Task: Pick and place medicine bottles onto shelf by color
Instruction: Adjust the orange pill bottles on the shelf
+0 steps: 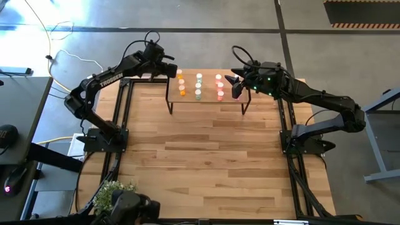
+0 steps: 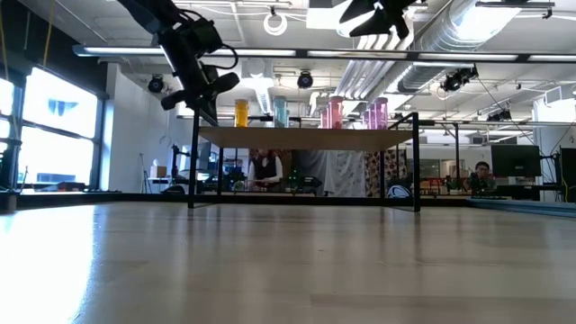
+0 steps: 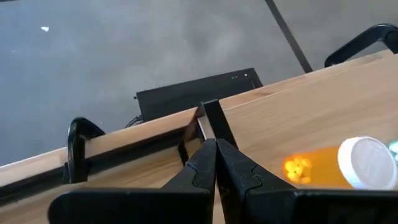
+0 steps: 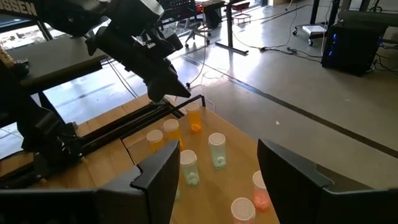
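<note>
The shelf (image 1: 206,94) stands at the table's far middle on thin black legs. On it the medicine bottles stand upright in rows by colour: orange (image 1: 181,83), pale green (image 1: 198,86) and salmon-red (image 1: 219,87). The low view also shows pink ones (image 2: 378,113). My left gripper (image 1: 172,70) is shut and empty. It hovers above the shelf's far left corner (image 3: 211,118), beside an orange bottle (image 3: 323,167). My right gripper (image 4: 217,151) is open and empty. It hangs above the shelf's right end, facing the rows.
Black frame rails (image 1: 122,112) run along the table's left and right sides. A small plant (image 1: 114,189) sits at the near left corner. The wooden tabletop (image 1: 206,156) lies bare in front of the shelf. People (image 2: 264,166) show in the room beyond.
</note>
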Robot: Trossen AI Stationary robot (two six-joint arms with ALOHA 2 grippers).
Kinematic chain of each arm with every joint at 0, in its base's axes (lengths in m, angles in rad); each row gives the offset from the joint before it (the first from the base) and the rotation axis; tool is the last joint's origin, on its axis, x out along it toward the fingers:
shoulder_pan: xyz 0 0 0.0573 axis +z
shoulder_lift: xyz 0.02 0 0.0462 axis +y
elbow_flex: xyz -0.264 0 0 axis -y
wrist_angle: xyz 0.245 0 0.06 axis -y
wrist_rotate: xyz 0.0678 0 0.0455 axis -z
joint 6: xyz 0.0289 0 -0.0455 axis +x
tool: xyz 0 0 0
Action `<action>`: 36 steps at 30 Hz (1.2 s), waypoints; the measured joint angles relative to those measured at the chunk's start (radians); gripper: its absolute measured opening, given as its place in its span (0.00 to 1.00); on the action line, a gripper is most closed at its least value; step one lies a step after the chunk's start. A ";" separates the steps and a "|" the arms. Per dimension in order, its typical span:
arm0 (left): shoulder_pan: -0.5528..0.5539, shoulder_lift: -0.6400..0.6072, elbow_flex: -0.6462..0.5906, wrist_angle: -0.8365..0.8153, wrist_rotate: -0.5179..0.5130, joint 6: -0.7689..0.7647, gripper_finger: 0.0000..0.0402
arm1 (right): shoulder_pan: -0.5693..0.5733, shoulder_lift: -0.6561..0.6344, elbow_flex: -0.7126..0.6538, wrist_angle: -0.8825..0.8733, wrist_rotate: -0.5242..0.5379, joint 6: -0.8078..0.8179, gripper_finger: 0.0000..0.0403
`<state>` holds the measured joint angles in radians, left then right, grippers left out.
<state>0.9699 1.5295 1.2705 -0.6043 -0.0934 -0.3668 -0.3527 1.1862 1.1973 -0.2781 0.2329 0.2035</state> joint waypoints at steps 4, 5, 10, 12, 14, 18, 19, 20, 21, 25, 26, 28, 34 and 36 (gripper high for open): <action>-0.001 0.014 0.000 0.038 0.046 0.000 0.00 | 0.000 0.000 0.000 -0.010 0.000 0.002 0.51; -0.002 0.014 0.000 0.049 0.054 0.000 0.00 | 0.000 0.000 0.000 -0.011 0.000 0.003 0.51; -0.019 0.015 0.000 0.064 0.043 0.002 0.00 | 0.000 0.000 0.000 -0.011 0.000 0.005 0.51; -0.021 0.015 0.000 0.063 0.039 0.002 0.00 | 0.000 0.000 0.000 -0.011 0.000 0.005 0.51; -0.021 0.015 0.000 0.061 0.041 0.002 0.00 | 0.000 0.000 0.000 -0.011 0.000 0.005 0.51; -0.042 0.015 0.000 0.058 0.052 -0.001 0.00 | 0.000 0.000 0.000 -0.010 0.000 0.005 0.51; -0.051 0.015 0.000 0.058 0.054 -0.007 0.00 | 0.000 0.000 0.000 -0.011 0.000 0.005 0.51; -0.060 0.017 0.000 0.058 0.056 -0.012 0.00 | 0.000 0.000 0.000 -0.010 0.000 0.005 0.51; -0.070 0.021 0.001 0.058 0.057 -0.015 0.00 | 0.000 0.000 0.000 -0.010 0.000 0.005 0.51; -0.096 0.037 0.001 0.059 0.035 -0.017 0.00 | 0.000 0.000 -0.001 -0.010 0.004 0.000 0.51; -0.099 0.039 0.001 0.062 0.019 -0.022 0.00 | 0.000 0.000 -0.001 -0.010 0.004 -0.001 0.51; -0.103 0.042 0.001 0.062 0.007 -0.025 0.00 | 0.000 0.000 -0.001 -0.010 0.004 -0.001 0.51; -0.103 0.042 0.001 0.062 0.022 -0.043 0.00 | 0.000 0.000 -0.001 -0.010 0.007 -0.002 0.51; -0.103 0.042 0.001 0.062 0.036 -0.050 0.00 | 0.000 0.000 -0.001 -0.011 0.007 -0.002 0.51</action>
<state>0.8665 1.5719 1.2716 -0.5421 -0.0571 -0.4164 -0.3531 1.1862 1.1961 -0.2886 0.2398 0.2016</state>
